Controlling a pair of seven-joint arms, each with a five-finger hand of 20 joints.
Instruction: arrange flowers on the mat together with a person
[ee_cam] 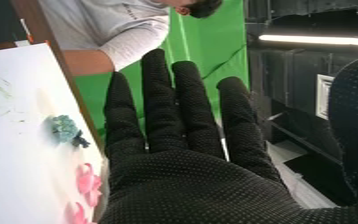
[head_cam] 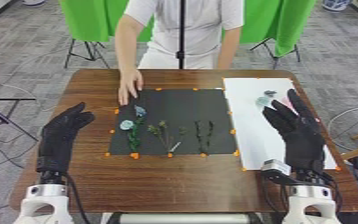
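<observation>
At white rectangular sheet (head_cam: 252, 120), my black-gloved right robot hand (head_cam: 302, 137) spread, empty, presumably for taking pink soft-petalled flowers (ee_cam: 88, 183).

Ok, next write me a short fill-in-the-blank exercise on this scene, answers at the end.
The person's hand is at the far ____ corner of the black square mat, as the robot sees it.
The robot's black-gloved right hand is above a rectangular sheet coloured ____.
Near the blue-green flower on that sheet lie petals coloured ____.
Missing words: left; white; pink.
</observation>
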